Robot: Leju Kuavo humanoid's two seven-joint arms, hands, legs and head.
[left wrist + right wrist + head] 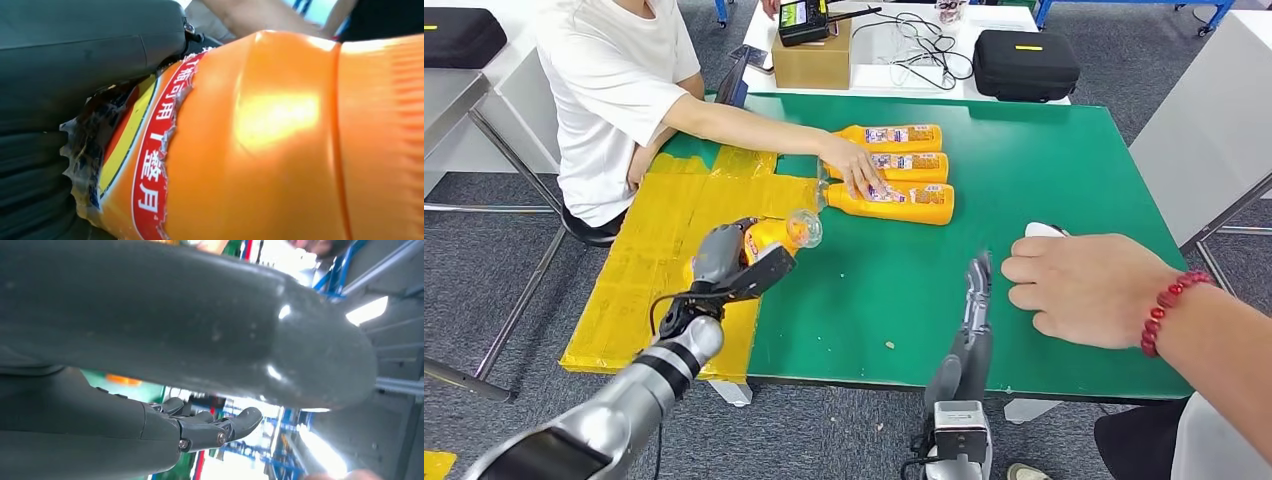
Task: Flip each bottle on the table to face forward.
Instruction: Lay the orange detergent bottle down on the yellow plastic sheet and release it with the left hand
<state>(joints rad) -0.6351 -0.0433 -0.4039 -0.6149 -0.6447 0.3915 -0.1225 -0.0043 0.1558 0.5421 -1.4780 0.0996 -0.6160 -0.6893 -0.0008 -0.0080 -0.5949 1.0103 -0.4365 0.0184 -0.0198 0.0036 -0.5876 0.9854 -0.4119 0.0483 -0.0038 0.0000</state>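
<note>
The left hand (736, 262) grips an orange juice bottle (776, 235), lifted above the table's (1064, 170) near-left part, over the edge of the yellow taped sheet (664, 260), its clear top pointing toward three more bottles (894, 172) lying side by side farther back, where a seated person's hand (852, 165) rests on them. The held bottle looks like smooth, glossy, fairly stiff plastic, likely full and moderately heavy; its torn, crinkled label (150, 165) could slip, so the ribbed, waisted body seems the safer hold. The right hand (974, 300) hovers empty, fingers straight, beside another person's hand (1084, 290).
</note>
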